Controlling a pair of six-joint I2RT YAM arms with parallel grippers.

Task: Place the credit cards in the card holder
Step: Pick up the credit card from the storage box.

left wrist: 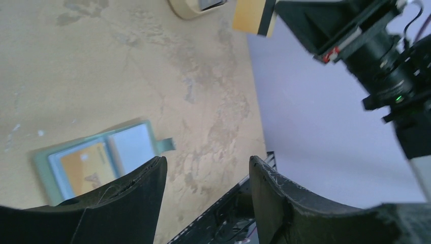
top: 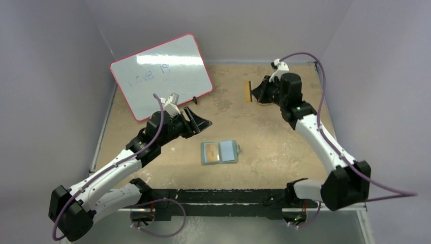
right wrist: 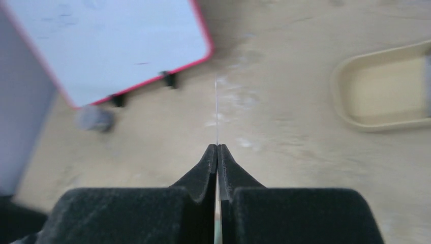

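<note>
Credit card, gold (top: 248,91), is pinched in the right gripper (top: 255,92), whose fingers are pressed together on one end of it; the card stands on edge, clear of the surface (top: 264,137), at the far side. Card holder (top: 219,152) lies open and flat mid-surface, toward the arm bases and to the left of that card, its long axis running left to right and its tab pointing right. Note that the left gripper (top: 199,122) is the nearer to the holder, jaws spread wide and empty, hovering just beyond it. The left wrist view resolves what the top view blurs: a second gold card (left wrist: 84,170) and a pale card (left wrist: 131,147) sit in the holder's pockets. Only the right wrist view shows the held card (right wrist: 217,107) as a thin edge-on line, with the tan tray (right wrist: 381,91) to its right, which you can barely see from above
</note>
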